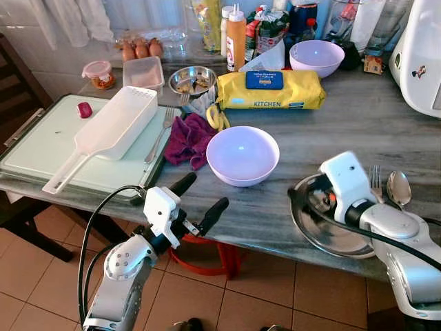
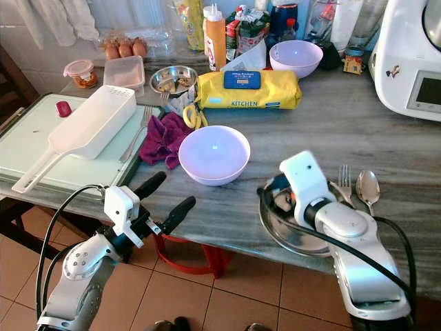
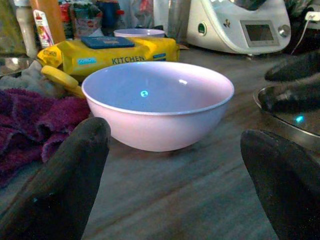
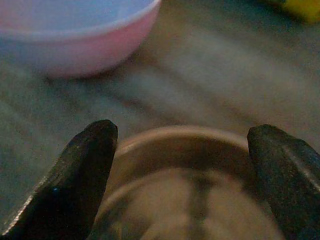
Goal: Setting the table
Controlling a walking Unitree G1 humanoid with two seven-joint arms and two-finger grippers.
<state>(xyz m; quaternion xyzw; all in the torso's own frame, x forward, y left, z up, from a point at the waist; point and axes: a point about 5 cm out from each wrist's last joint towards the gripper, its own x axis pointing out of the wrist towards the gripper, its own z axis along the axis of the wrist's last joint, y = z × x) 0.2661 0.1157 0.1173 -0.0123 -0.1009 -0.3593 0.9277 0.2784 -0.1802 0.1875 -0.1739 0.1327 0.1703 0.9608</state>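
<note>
Your left end effector (image 1: 200, 196) hung wide open and empty at the desk (image 1: 344, 131) edge, lined up on the pink bowl (image 1: 242, 154) just ahead, probably for a grasp. Your right end effector (image 4: 185, 165) hovered spread and empty over the steel plate (image 1: 324, 234), beside fork (image 1: 375, 181) and spoon (image 1: 399, 187).

– What sits nearest on the grey counter (image 2: 358, 131)?
– A pale lilac bowl (image 2: 214, 154) in the middle, with a steel plate (image 2: 275, 224) to its right at the near edge. The right gripper (image 2: 281, 195) hangs over that plate.
– And the cutlery?
– A fork (image 2: 344, 182) and spoon (image 2: 367, 187) lie side by side just right of the plate.
– The left gripper (image 2: 162, 196)?
– At the near edge, left of the bowl, fingers spread apart.
– Farther back?
– A yellow kitchen wipes pack (image 2: 248, 90) and a second lilac bowl (image 2: 295, 58).
</note>
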